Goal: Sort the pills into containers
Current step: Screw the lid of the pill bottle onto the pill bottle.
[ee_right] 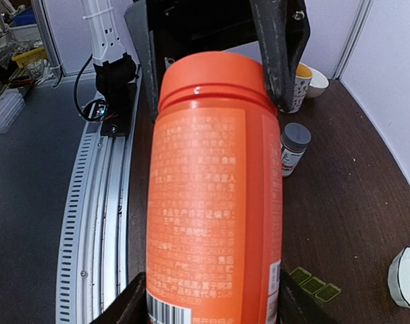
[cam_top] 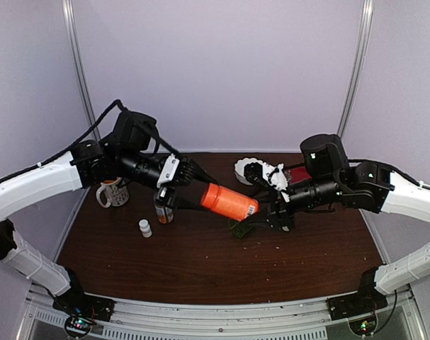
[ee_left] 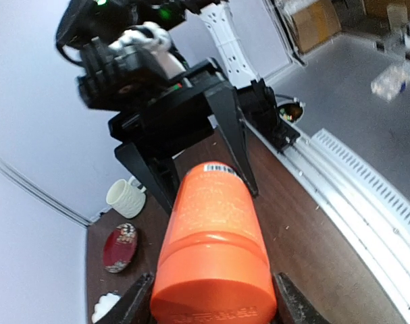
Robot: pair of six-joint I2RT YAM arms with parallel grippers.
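While both arms reach in over the middle of the dark brown table (cam_top: 200, 269), they share one thing between them: a tall orange plastic bottle (cam_top: 230, 202), held on its side in the air. The left gripper (ee_left: 211, 307) is clenched around the bottle's cap end, a black finger pressed to each side. The right gripper (ee_right: 208, 310) grasps the opposite end, the base with its printed barcode. Neither holds anything else. Just beneath the bottle, on the table, lies the small dark-green plastic pill box (cam_top: 241, 228), a short strip of three square cells; whether its lids stand open cannot be told from these views. No loose pills show anywhere on the table, so they are most likely inside the capped bottle. To the left stand a grey-capped labelled bottle (cam_top: 163, 207), a small white bottle (cam_top: 144, 227) and a patterned ceramic mug (cam_top: 113, 192), all well apart from the pill box. The step in hand looks like opening the bottle, one gripper bracing the body as the other works the cap. The next move calls for a firm counter-twist without losing the grasp, then drawing the cap away with the mouth kept from tipping down, so no tablets spill past the cells.
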